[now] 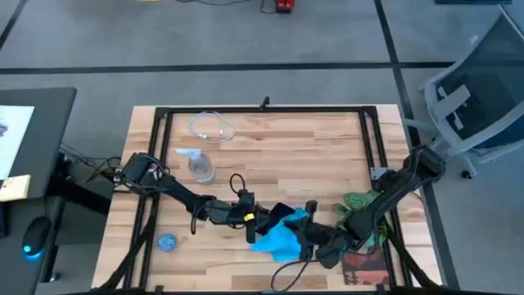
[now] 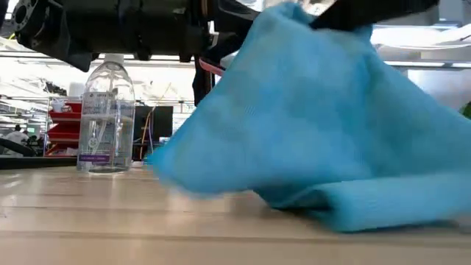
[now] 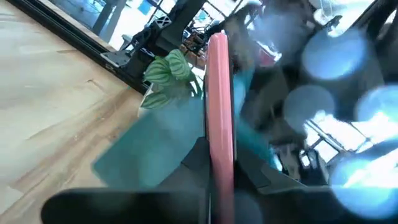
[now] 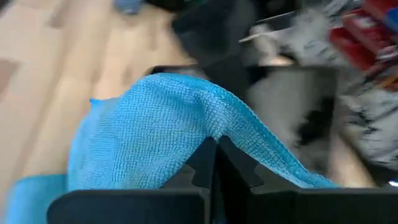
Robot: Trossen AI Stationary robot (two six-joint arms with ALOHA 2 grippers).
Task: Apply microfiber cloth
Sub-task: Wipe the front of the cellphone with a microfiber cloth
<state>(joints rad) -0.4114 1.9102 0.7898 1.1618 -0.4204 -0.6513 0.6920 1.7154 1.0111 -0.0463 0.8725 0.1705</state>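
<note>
Wooden table (image 1: 311,147) in a workshop: both arms meet over the blue cloth (image 1: 281,239) near the front edge.

The right gripper (image 4: 214,163) pinches a fold of the cloth, lifting it into a peak while the rest trails on the wood. The left gripper (image 1: 260,220) holds a dark phone (image 1: 278,213) with a pink edge, just beside the cloth. Behind stand a clear bottle (image 2: 107,118) and a coiled cable (image 1: 211,127); a leafy green thing (image 1: 360,201) and a small blue disc (image 1: 167,242) lie to either side.

The bright sky-blue microfiber cloth (image 1: 278,238) hangs bunched, one edge lifted, its lower folds resting on the tabletop.
</note>
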